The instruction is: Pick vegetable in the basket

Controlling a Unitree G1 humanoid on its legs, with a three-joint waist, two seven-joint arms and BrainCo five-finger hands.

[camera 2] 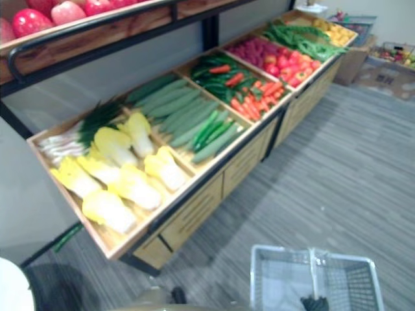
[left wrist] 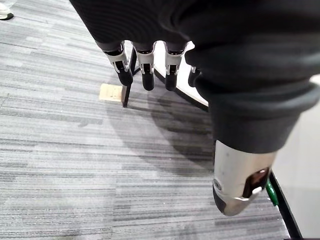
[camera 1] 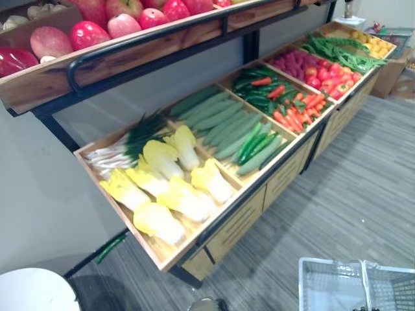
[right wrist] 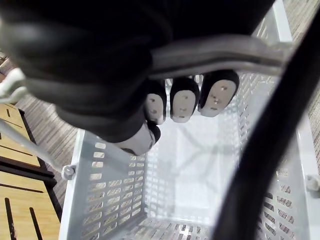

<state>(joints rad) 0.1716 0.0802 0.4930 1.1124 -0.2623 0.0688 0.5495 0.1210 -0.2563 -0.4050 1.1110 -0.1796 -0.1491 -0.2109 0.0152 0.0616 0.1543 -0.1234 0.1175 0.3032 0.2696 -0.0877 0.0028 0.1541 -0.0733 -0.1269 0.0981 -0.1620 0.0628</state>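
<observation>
- Left wrist view: left hand [left wrist: 146, 62] hangs above the floor [left wrist: 60, 150], fingers straight and slack, holding nothing; free for the pick.
- Vegetables, none taken yet: yellow cabbages [camera 1: 172, 188] in the left, nearest bin of the wooden stand [camera 1: 246, 217]; cucumbers [camera 1: 220, 120] in the next bin to the right; peppers and carrots [camera 1: 285, 103] farther right.
- Step in hand, as judged: the reach to the stand. Take a near cabbage or a top cucumber round its middle, and lift it clear of the bin lip before swinging right.
- Basket [camera 1: 324, 275], near right, empty; right hand [right wrist: 182, 100] curled round its handle [right wrist: 220, 50]. Best kept level, close beside the stand.
- Surface: slanted bins, so neighbouring produce may slide.
- Room: grey striped carpet; apples [camera 1: 123, 23] on the shelf overhead.
</observation>
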